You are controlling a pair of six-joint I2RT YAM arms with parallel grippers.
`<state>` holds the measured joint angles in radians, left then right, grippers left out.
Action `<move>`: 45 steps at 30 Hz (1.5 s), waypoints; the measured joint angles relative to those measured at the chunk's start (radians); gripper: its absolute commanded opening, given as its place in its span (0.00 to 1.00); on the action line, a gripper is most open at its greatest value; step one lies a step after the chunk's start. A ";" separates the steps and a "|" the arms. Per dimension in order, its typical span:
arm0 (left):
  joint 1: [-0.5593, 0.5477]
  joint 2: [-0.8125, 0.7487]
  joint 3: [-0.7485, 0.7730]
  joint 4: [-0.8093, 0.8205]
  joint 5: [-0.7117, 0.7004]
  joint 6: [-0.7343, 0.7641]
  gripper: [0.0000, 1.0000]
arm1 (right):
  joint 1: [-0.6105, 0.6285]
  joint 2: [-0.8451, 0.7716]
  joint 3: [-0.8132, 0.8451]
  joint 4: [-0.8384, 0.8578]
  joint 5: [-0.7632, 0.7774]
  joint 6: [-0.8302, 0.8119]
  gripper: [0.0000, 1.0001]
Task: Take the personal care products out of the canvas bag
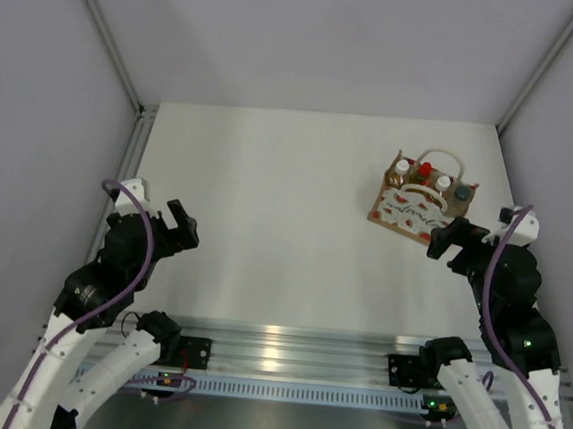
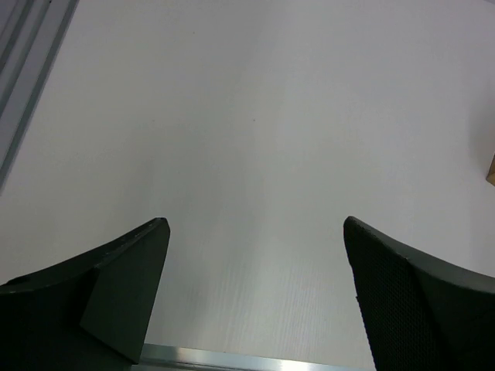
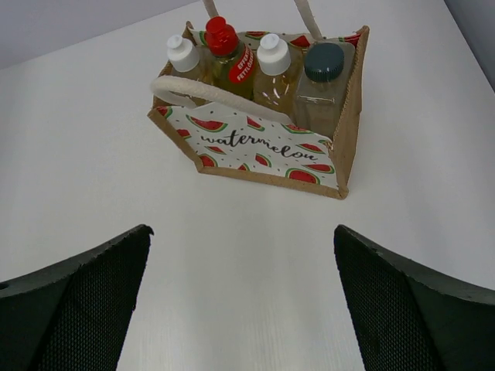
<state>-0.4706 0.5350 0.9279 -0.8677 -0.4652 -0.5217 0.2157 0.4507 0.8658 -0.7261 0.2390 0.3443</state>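
Observation:
The canvas bag point(image 1: 412, 210) stands at the far right of the table, its white watermelon panel point(image 3: 263, 147) facing my right gripper. Inside stand a row of bottles: an amber one with a white cap point(image 3: 184, 56), a yellow one with a red cap point(image 3: 223, 39), a second amber one with a white cap point(image 3: 274, 56) and a clear one with a dark grey cap point(image 3: 323, 63). My right gripper point(image 1: 451, 239) is open and empty, just in front of the bag; it also shows in the right wrist view point(image 3: 241, 232). My left gripper point(image 1: 177, 227) is open and empty over bare table at the left.
The white table point(image 1: 286, 225) is walled by grey panels at left, right and back. An aluminium rail point(image 1: 285, 350) runs along the near edge between the arm bases. A metal frame strip point(image 2: 27, 69) lies along the table's left side.

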 measured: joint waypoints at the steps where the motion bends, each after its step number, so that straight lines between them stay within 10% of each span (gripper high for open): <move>1: 0.000 0.000 0.000 0.000 0.000 0.000 0.98 | 0.000 0.002 0.000 0.000 0.001 0.001 1.00; 24: 0.010 0.153 0.000 0.000 0.030 0.013 0.98 | -0.013 0.217 0.185 0.011 0.107 0.023 0.93; 37: 0.006 0.104 0.000 0.000 0.041 0.011 0.98 | -0.698 0.438 0.074 0.229 -0.403 0.191 0.71; 45: -0.002 0.100 0.000 0.000 0.042 0.011 0.98 | -0.757 0.506 -0.160 0.348 -0.579 0.304 0.60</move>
<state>-0.4725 0.6346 0.9276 -0.8673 -0.4229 -0.5106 -0.5411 0.9565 0.7055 -0.3786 -0.3401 0.6483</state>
